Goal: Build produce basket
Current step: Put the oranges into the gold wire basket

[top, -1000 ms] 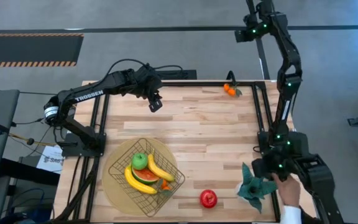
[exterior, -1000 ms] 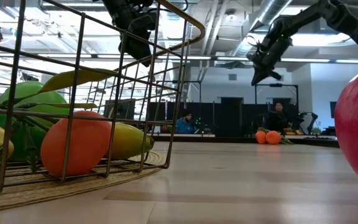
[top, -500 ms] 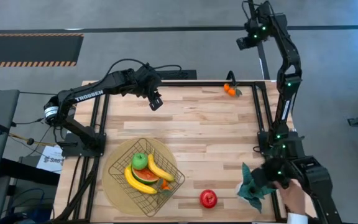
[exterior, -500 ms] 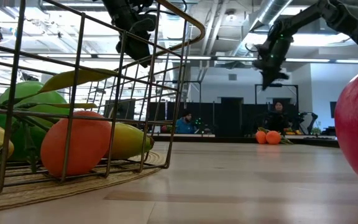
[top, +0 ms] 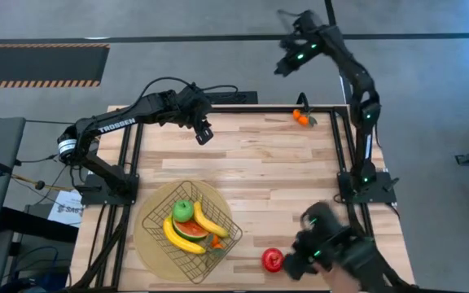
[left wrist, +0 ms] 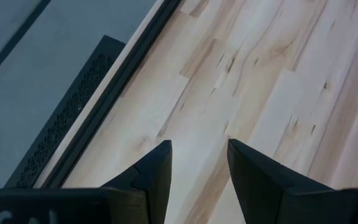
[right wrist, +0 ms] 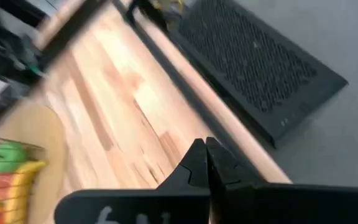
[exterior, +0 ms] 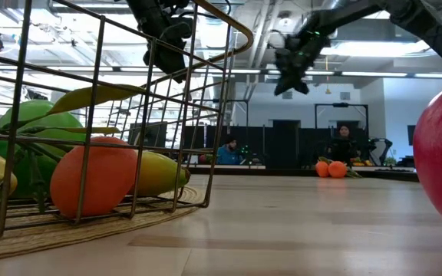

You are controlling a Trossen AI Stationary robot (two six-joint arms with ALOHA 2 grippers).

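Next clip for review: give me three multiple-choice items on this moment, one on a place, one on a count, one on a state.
1. Where is the red fruit?
A. inside the basket
B. on the table outside the basket
C. in the left hand

2. How many bananas lie in the basket?
A. one
B. two
C. four

3. How is the right hand?
A. shut, empty
B. open, empty
C. shut on an orange

Key: 1 B, the high view shows it on bare wood right of the basket. 2 B, two yellow bananas flank the green apple. 3 A, its fingers meet in the right wrist view with nothing between them.
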